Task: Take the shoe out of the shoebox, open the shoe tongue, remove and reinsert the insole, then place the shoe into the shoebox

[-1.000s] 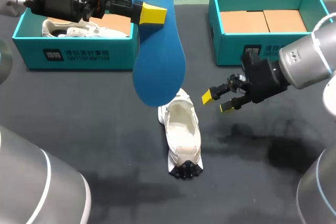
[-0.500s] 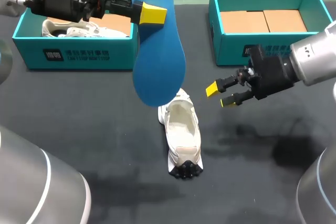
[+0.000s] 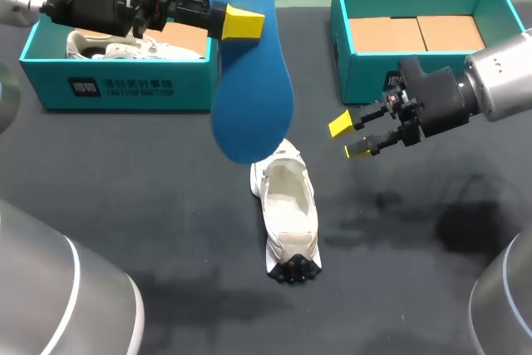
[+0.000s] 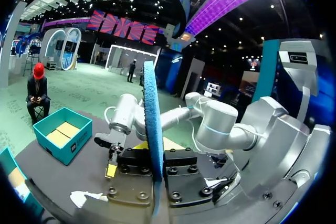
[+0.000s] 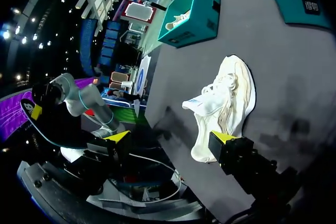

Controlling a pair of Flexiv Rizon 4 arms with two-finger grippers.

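Dark table point(image 3: 166, 230) carries two teal boxes at the far edge: left box point(image 3: 125, 89) w/ a 2nd shoe point(image 3: 125, 47) inside, right box point(image 3: 366, 76) showing only its cardboard floor. White shoe point(image 3: 287, 205) lies mid-table, nearer the camera than both boxes, opening up, heel w/ black tread toward the camera, toe toward the far edge.

L gripper point(image 3: 235, 21) sits high by the left box's right corner, fingers clamped on the blue insole point(image 3: 249, 81) near its upper part. One yellow tip shows on the insole's face; the other is hidden behind it. Insole hangs long-ways down, lower end over the shoe's toe in head view; touching or not, can't tell. L wrist view has the insole point(image 4: 149, 124) edge-on, pinched btwn the two finger blocks.

R gripper point(image 3: 349, 137) hovers right of the shoe, in front of the right box, fingers wide apart, holding nothing. R wrist view: shoe point(image 5: 226, 103) on the table ahead of R gripper point(image 5: 170, 137), left box point(image 5: 191, 11) beyond it.
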